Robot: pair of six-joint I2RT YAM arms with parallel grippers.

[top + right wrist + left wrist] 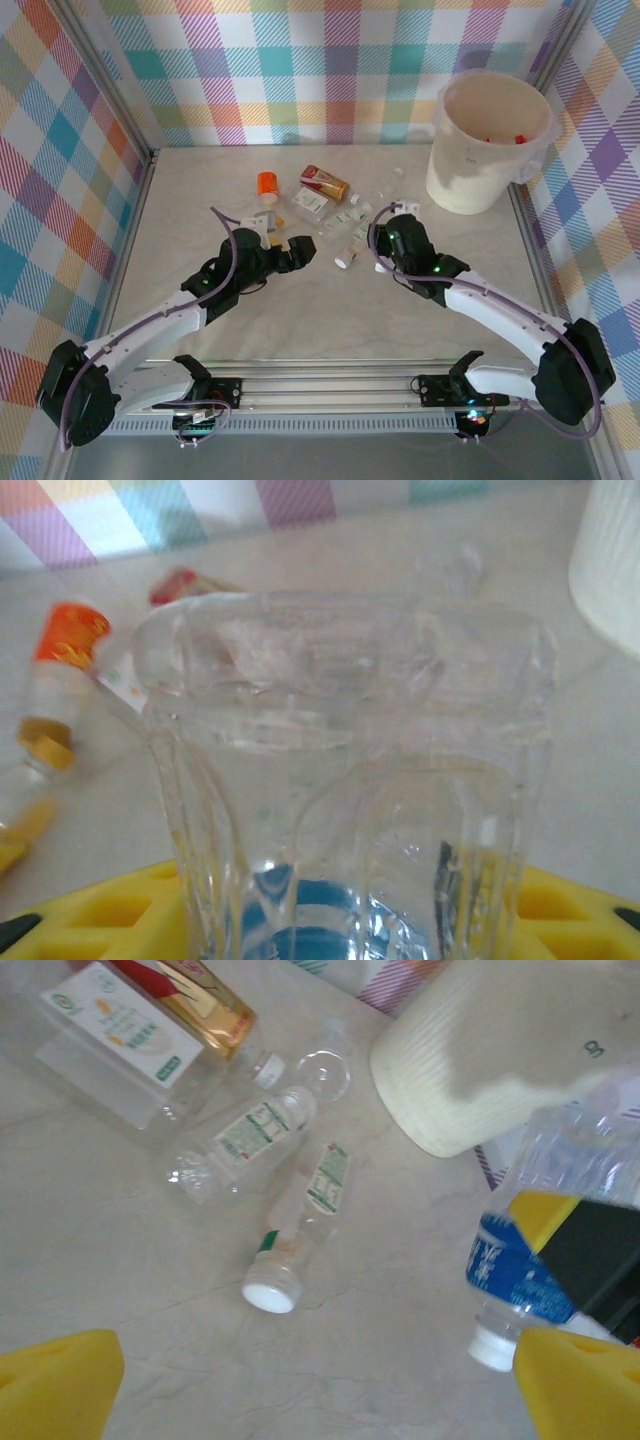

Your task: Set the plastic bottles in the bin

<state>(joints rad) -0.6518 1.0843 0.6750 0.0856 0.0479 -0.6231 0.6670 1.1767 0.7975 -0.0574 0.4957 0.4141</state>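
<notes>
Right gripper [335,915] is closed around a clear blue-labelled bottle [515,1275], its yellow fingers [90,910] pressing the ribbed body from both sides. The left wrist view shows the white cap sticking out below the grip, so the hold sits across the wider body rather than the slim neck, probably because thin plastic gives there and seats between the pads. The bottle is off the table [330,320]. Left gripper [320,1390] stands wide open, holding nothing, high over the scatter with a white-capped bottle [295,1240] just ahead of it, likely readied for its own pick. Beside that one lie a green-labelled bottle [250,1135], a square clear bottle [120,1040] and an amber bottle [325,182], with an orange-capped bottle [268,185] a little to the left, all on their sides in the middle of the table. At the far right corner the bin [485,180] stands upright, apart from the heap, with red caps showing inside, so some bottles are in and most are not.
</notes>
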